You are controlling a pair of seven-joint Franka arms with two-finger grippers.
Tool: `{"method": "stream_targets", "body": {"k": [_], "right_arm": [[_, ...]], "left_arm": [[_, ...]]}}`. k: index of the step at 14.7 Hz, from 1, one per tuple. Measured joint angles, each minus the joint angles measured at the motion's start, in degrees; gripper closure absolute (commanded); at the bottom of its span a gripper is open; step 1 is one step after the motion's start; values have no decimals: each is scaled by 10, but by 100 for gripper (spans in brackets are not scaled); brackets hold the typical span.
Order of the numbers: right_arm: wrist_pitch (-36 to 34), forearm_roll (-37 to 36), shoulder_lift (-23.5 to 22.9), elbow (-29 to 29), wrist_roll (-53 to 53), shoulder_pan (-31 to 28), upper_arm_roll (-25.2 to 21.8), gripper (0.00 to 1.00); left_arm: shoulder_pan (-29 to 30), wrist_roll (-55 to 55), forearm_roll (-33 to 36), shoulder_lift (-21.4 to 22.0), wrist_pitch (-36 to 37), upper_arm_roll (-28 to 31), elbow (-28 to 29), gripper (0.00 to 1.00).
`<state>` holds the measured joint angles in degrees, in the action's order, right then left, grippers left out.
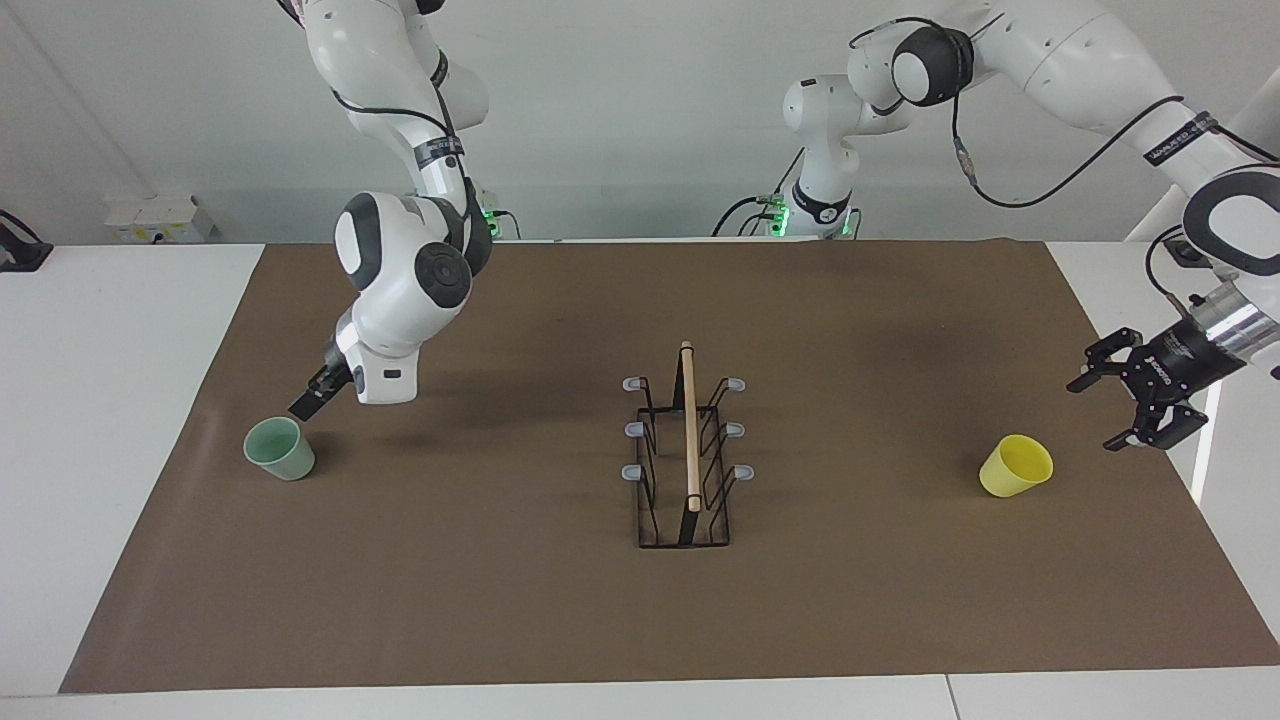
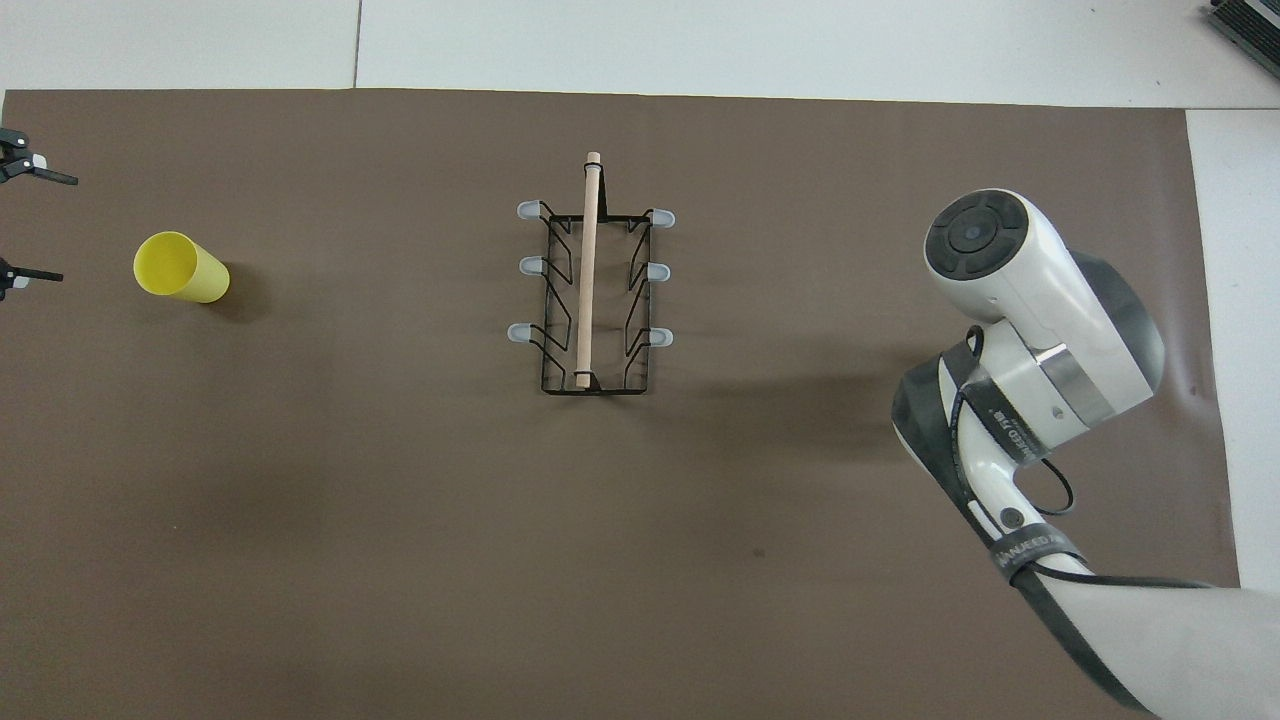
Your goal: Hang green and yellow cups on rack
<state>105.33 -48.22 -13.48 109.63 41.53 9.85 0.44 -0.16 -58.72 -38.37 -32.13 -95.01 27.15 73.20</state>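
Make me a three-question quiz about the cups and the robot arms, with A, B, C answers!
1. Where is the rack?
A. between the two cups
B. on top of the yellow cup
C. off the brown mat

2. How many grey-tipped prongs does the rack have?
A. two
B. four
C. six

3. What is the left end effector doing?
A. squeezing the yellow cup
B. open, beside the yellow cup
C. holding the rack

Answers:
1. A: the rack stands mid-mat, with the green cup toward the right arm's end and the yellow cup toward the left arm's end.
2. C: three prongs stick out along each side.
3. B: its fingers are spread apart with nothing in them, and the cup sits free on the mat.

The right end effector is just above the green cup, holding nothing.
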Motion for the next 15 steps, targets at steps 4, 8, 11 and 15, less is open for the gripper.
{"method": "stream_targets", "body": {"k": [4, 8, 11, 15], "right_arm": [[29, -91, -31, 43, 3, 14, 2, 0], [30, -169, -69, 44, 3, 30, 3, 0], [46, -217, -88, 52, -12, 28, 2, 0], [71, -258, -101, 64, -39, 3, -1, 0]], "left_arm": [[28, -28, -40, -44, -24, 2, -4, 0], [47, -45, -75, -80, -54, 7, -4, 0], [47, -45, -108, -105, -74, 5, 6, 0], [28, -47, -126, -101, -75, 6, 44, 0]]}}
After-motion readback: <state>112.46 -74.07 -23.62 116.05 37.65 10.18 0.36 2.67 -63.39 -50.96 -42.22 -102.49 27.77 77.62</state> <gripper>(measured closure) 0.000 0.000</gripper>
